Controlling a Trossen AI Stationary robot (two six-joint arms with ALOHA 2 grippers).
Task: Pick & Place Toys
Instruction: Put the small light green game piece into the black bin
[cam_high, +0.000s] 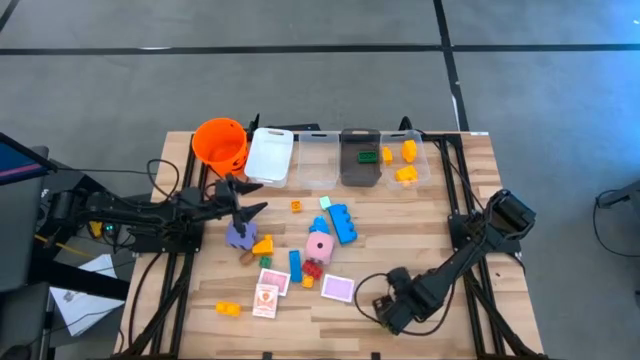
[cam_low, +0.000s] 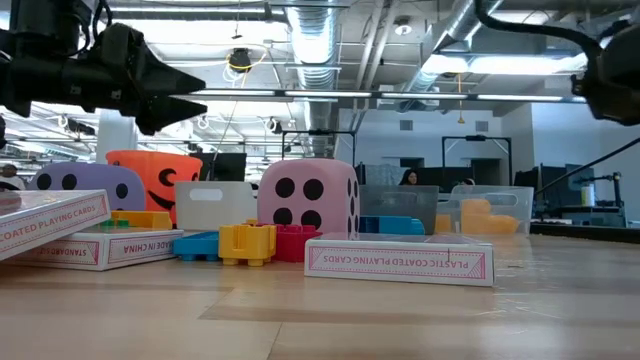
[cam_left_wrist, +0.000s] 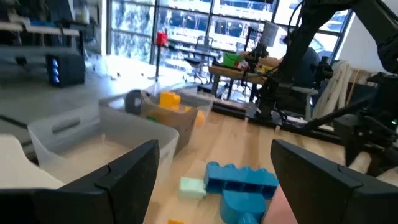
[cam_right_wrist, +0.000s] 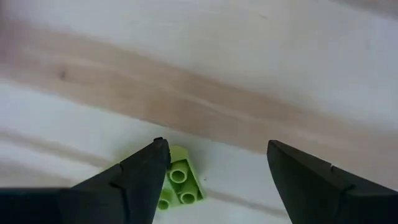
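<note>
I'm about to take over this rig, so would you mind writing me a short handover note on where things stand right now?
Left gripper: open, empty, raised above the purple die near the orange bucket.
Right gripper: open, low over the table's front right, a light green brick by one finger, not gripped.
Done: yellow bricks in the rightmost bin, a green one in the dark bin.
Left: pink die, blue bricks, card boxes and other small bricks on the table.
</note>
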